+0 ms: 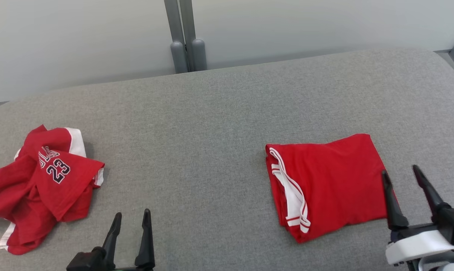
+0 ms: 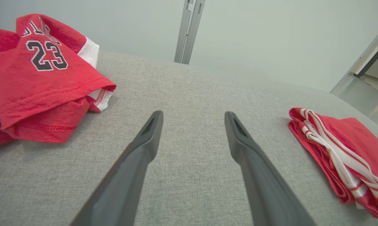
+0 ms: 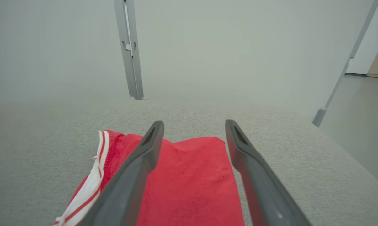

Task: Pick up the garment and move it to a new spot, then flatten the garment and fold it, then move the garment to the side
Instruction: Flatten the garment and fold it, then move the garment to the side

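**Red garment folded flat on grey cloth, both grippers spread and empty**

Red knit fabric makes up the folded garment point(image 1: 326, 180), which lies on the right half of the grey table point(image 1: 211, 124) as a neat, roughly rectangular stack of several layers. Its top face is smooth, with only faint ripples. Along the left edge a white trim band point(image 1: 292, 192) with thin red stripes runs down the fold and curls out at the near corner, where the layered edges show. The weave looks soft and matte, with a fine nap in the right wrist view.

The right gripper point(image 1: 399, 171) sits at the garment's near right corner with its two long dark fingers spread wide and nothing between them. In the head view the left finger overlaps the red edge; whether it touches the cloth I cannot tell. The fingers are smooth, tapered and hard-looking.

The left gripper point(image 1: 132, 213) is well apart from the garment, over bare table, its fingers likewise spread and holding nothing.

On the far left lies a crumpled jersey point(image 1: 42, 180), red with white bands, stitched hems and a dark number 23 outlined in white. The table's covering is a coarse, flecked grey textile with rounded corners. Behind it stands a pale wall with a grey metal post point(image 1: 185, 37)
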You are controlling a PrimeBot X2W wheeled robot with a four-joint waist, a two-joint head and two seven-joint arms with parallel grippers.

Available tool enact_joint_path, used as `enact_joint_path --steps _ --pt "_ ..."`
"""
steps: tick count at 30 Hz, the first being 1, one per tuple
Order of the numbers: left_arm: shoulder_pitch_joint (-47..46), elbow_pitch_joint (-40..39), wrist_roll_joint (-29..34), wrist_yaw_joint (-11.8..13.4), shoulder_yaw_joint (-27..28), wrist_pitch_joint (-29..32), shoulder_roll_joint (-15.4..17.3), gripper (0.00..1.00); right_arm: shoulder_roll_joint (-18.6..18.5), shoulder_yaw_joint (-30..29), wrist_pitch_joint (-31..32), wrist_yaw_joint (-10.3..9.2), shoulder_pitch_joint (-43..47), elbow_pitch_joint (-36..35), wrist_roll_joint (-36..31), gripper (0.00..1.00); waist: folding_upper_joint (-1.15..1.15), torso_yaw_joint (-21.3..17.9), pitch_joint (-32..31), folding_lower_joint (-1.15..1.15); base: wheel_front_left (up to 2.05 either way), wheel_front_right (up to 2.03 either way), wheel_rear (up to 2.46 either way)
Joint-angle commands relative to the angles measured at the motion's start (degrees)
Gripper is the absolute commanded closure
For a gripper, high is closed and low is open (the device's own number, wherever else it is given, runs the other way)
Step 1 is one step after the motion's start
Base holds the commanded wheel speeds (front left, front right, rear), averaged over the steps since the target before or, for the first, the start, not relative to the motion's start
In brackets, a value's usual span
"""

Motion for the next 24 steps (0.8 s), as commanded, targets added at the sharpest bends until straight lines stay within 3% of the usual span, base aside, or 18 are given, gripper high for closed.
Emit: enact_joint_path --steps 1,11,24 --pt "1.21 -0.46 0.89 -0.23 0.9 -0.15 0.18 0.0 0.84 -1.67 -0.15 -0.05 1.72 -0.66 -1.03 0.0 0.0 0.11 -0.88 0.0 0.0 0.0 0.0" --pt "4.86 -2.4 1.44 -1.73 4.93 -0.15 0.18 0.0 2.79 -5.9 -0.17 -0.03 6.6 -0.51 -4.94 0.0 0.0 1.8 -2.76 0.0 0.0 0.0 0.0" --pt "5.07 -2.77 2.22 -2.26 5.4 -0.15 0.18 0.0 2.39 -3.98 -0.18 -0.03 5.62 0.13 -4.98 0.0 0.0 2.91 -3.54 0.0 0.0 0.0 0.0"
